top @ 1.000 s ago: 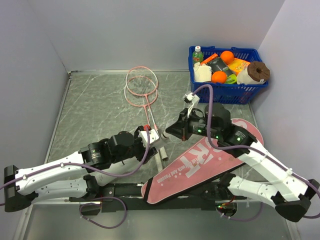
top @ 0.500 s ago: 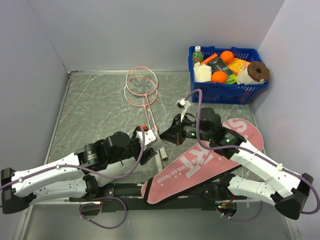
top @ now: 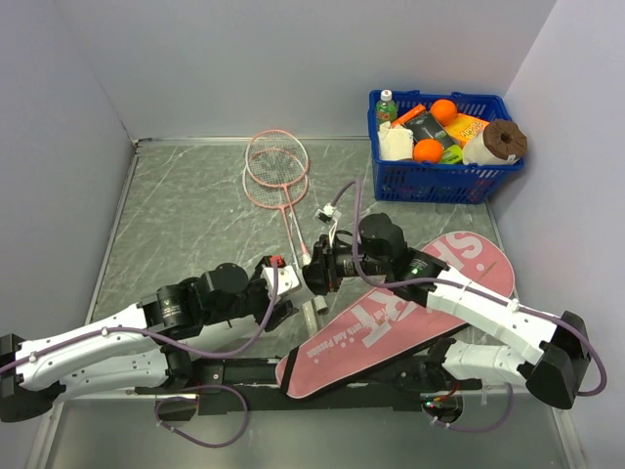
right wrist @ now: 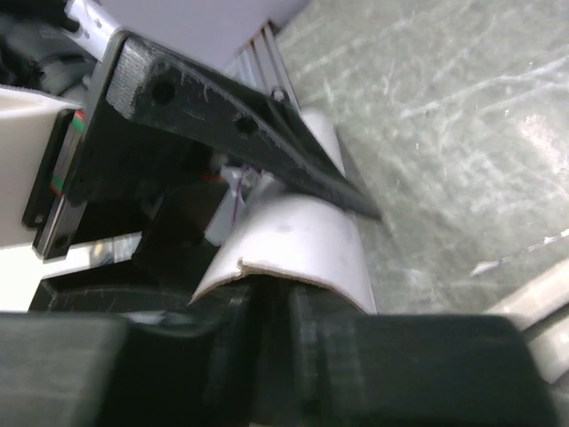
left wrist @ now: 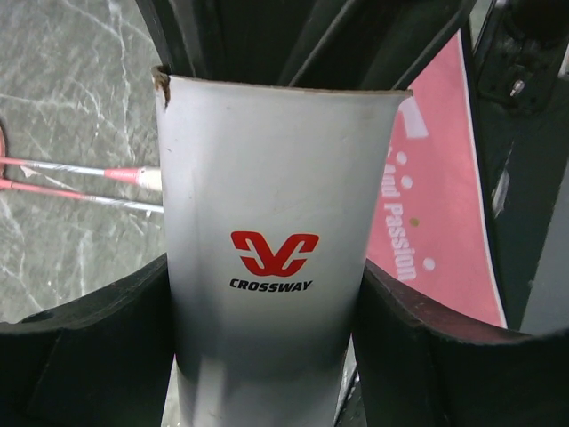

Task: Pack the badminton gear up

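My left gripper [top: 291, 293] [left wrist: 267, 342] is shut on the white tube [top: 311, 315] [left wrist: 271, 196], which carries a red logo and is held well above the table. My right gripper [top: 314, 277] [right wrist: 276, 311] is at the tube's open end [right wrist: 298, 236], its fingers nearly together at the mouth. The shuttlecock is hidden. Two pink rackets [top: 277, 168] lie crossed at the back centre, with their shafts in the left wrist view [left wrist: 71, 173]. The pink bag [top: 410, 308] [left wrist: 427, 178] lies at the front right under the right arm.
A blue basket [top: 444, 181] of groceries stands at the back right corner. Grey walls close the table on the left, back and right. A black rail [top: 244, 373] runs along the near edge between the arm bases.
My right gripper has swung left to the tube's open end. My left gripper, holding the tube, has shifted slightly down and left.
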Tool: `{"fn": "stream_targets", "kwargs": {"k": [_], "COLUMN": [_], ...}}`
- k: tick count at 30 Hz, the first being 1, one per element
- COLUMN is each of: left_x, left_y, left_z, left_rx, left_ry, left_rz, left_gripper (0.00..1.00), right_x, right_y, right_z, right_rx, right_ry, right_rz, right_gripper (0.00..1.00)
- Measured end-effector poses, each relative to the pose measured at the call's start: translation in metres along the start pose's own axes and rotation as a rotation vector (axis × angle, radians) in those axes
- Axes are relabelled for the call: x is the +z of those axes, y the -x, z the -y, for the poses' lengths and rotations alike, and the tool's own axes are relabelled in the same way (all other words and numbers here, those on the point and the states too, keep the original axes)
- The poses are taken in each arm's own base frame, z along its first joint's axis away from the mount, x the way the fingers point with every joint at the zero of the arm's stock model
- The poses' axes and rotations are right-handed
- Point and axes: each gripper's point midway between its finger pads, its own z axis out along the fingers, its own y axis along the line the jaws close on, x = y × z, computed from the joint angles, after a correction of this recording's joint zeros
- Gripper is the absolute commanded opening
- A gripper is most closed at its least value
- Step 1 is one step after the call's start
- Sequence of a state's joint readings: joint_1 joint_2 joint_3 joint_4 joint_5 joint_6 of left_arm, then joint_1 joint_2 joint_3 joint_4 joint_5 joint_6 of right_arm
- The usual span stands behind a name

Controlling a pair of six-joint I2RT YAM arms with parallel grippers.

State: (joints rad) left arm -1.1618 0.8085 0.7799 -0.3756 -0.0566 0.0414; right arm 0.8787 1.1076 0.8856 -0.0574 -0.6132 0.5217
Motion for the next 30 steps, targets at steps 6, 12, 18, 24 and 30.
{"fn": "stream_targets", "kwargs": {"k": [6,12,18,24,30], "left_x": [-0.002,0.001,0.003,0.005,0.005], "left_y": [-0.01,0.011,0.02,0.02,0.021], "left_z": [0.001,0.004,0.003,0.003,0.003], "left_rx": [0.026,0.016,0.011,0.011,0.01], "left_ry": [-0.01,-0.023,-0.018,-0.018,-0.017], "left_rz": [-0.032,0.051,0.087,0.084,0.09], "left_gripper": [0.01,0.01,0.01,0.01,0.01], "right_x": [-0.012,-0.04,-0.077,-0.094,-0.097], "right_y": [-0.003,0.015,0.031,0.032,0.036], "right_z": [0.005,-0.007,-0.019,-0.013,0.013], "right_rx": [-0.021,-0.095,-0.167,-0.186,-0.164], "right_ry": [-0.057,-0.141,-0.222,-0.297,-0.424], "right_rz": [0.004,0.073,0.158,0.191,0.21], "right_gripper": [0.51,0.55,0.54,0.28,0.37]}}
